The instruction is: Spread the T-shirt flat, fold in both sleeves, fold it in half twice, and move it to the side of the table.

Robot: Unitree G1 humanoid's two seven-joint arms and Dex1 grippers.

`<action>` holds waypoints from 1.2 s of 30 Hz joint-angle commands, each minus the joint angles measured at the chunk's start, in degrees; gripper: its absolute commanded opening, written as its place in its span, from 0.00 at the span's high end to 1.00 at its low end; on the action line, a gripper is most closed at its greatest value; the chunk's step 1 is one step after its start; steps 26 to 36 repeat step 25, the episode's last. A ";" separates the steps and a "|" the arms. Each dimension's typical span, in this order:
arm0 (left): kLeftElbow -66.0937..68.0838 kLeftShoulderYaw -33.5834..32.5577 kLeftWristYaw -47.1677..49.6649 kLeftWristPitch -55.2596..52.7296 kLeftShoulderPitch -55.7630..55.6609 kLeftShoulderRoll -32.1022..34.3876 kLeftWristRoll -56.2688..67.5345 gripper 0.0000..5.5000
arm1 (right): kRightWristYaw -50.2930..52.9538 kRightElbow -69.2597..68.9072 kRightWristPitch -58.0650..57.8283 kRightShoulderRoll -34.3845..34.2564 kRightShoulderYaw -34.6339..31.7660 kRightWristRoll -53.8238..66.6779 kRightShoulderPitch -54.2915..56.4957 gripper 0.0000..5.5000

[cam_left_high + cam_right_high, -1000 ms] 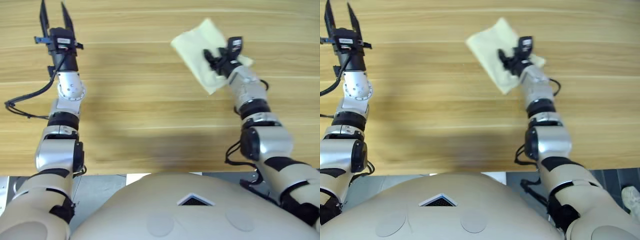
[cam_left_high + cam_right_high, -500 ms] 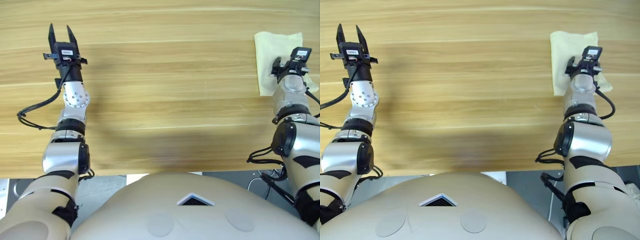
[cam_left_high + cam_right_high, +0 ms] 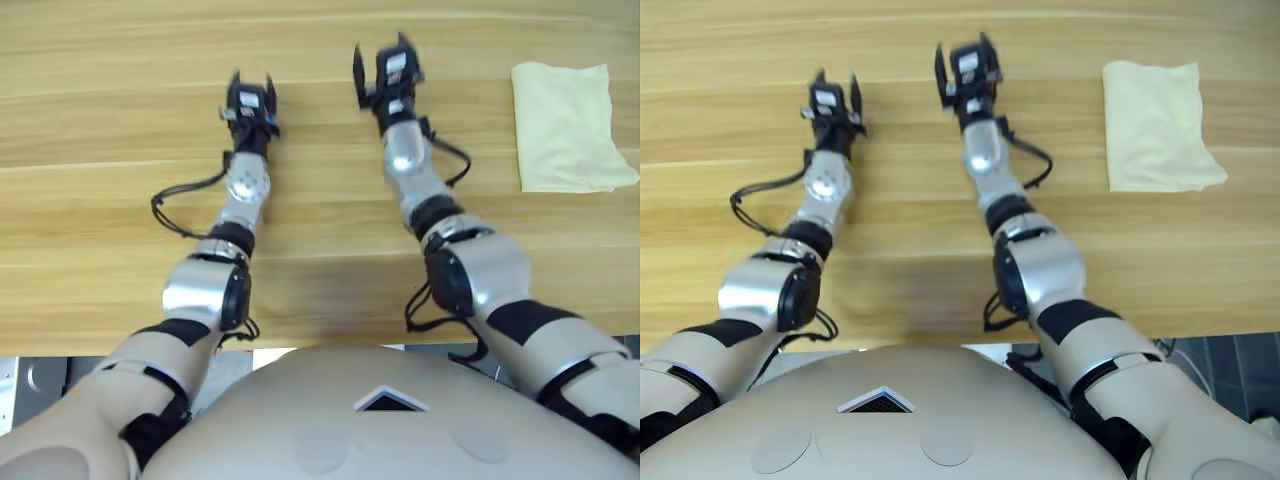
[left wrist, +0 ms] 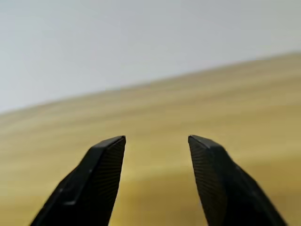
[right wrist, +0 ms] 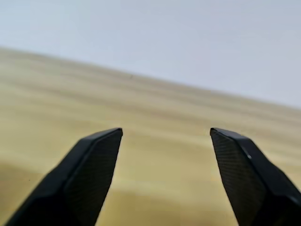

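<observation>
The pale yellow T-shirt (image 3: 566,126) lies folded into a small rectangle at the right side of the wooden table (image 3: 120,230), with nothing touching it. My right gripper (image 3: 383,58) stands open over the table's middle, well to the left of the shirt, and holds nothing. My left gripper (image 3: 250,88) is open and empty just to its left. In the wrist views, the left gripper's fingers (image 4: 101,179) and the right gripper's fingers (image 5: 89,174) spread apart over bare wood.
The table's front edge (image 3: 300,345) runs close to my body. Bare wood stretches to the left of both arms and between the right arm and the shirt.
My right gripper has let go of the folded T-shirt and swung left to the table's middle. The left arm has moved right, toward the centre. The shirt stays at the right side.
</observation>
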State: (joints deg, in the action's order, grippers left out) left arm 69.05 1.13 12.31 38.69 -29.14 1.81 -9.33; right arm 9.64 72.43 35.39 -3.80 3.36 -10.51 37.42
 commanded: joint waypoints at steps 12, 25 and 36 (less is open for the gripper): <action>-6.81 -1.04 4.32 1.86 6.96 -1.41 0.62 0.36 | 4.15 -5.18 3.72 1.65 2.90 -4.13 -6.37 0.37; -10.38 -1.02 5.02 3.50 8.17 -0.71 -0.38 0.22 | 4.87 -6.94 5.81 3.24 1.62 -2.80 -7.09 0.37; -10.38 -1.02 5.02 3.50 8.17 -0.71 -0.38 0.22 | 4.87 -6.94 5.81 3.24 1.62 -2.80 -7.09 0.37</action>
